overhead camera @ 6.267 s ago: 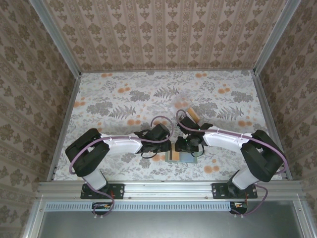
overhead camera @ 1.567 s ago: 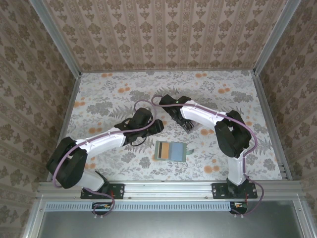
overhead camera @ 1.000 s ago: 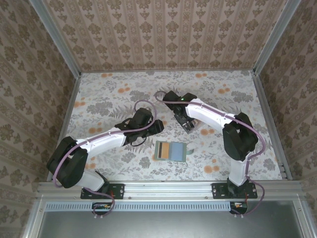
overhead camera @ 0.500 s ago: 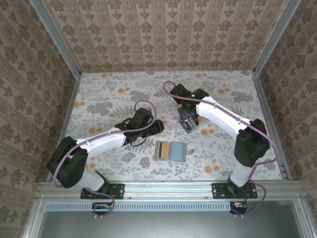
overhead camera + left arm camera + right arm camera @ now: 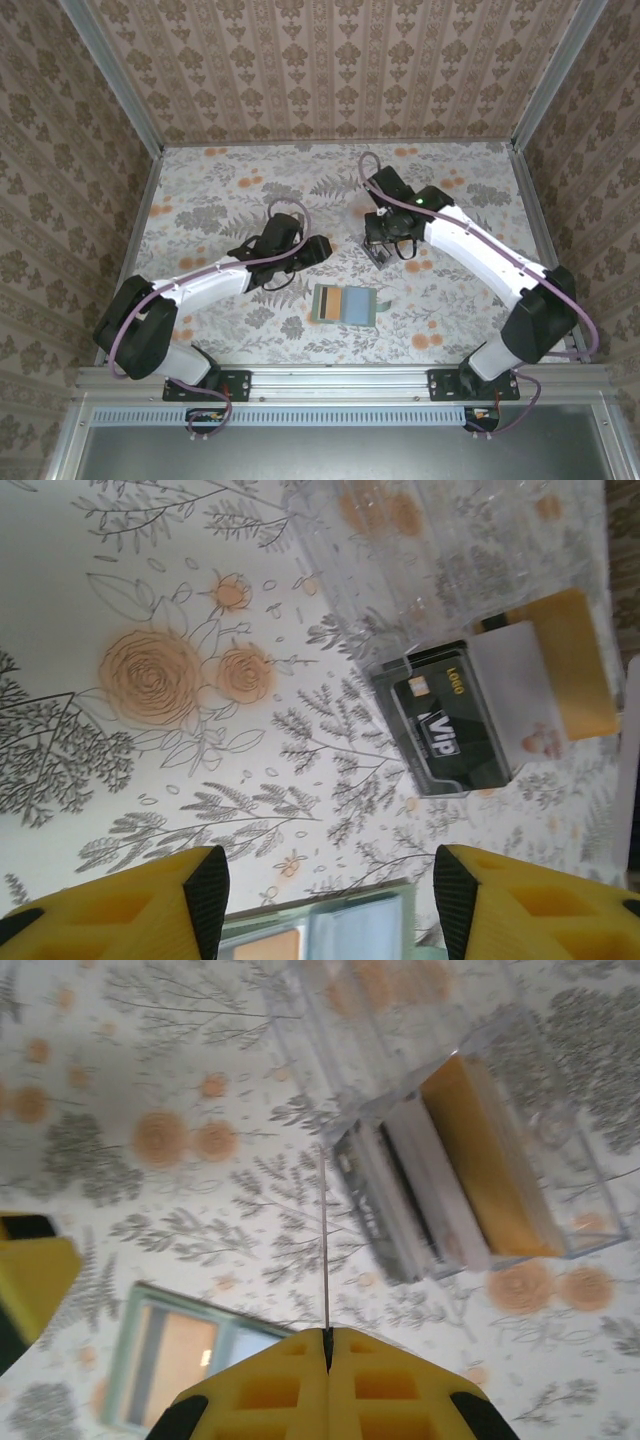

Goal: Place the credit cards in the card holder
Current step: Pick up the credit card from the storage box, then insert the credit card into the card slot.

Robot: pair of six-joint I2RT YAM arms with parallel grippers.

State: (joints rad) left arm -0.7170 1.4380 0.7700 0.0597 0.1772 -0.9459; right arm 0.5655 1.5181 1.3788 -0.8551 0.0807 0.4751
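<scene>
Lying open and flat on the floral bench [image 5: 220, 200], close in front of the arm bases, the sage-green card holder [image 5: 345, 305] is already showing what looks like an orange card [image 5: 353, 303] in one of its slots, so I am judging the task as partly done. Most of the work is remaining, I think. A black card [image 5: 445, 730] marked "VIP", a white card [image 5: 520, 705] and an orange-yellow card [image 5: 575, 660] are lying fanned over each other inside the clear plastic box [image 5: 450, 550], which is sitting just behind the holder. The right pincer [image 5: 327, 1332] is hanging over this box with its fingers pressed together on one thin card [image 5: 324, 1240]. I am seeing this card only edge-on, so I cannot tell its colour. It is probably needing to travel to the holder next. The left pincer [image 5: 325, 875] is spread wide and empty, hovering over the bench between the holder and the box.
</scene>
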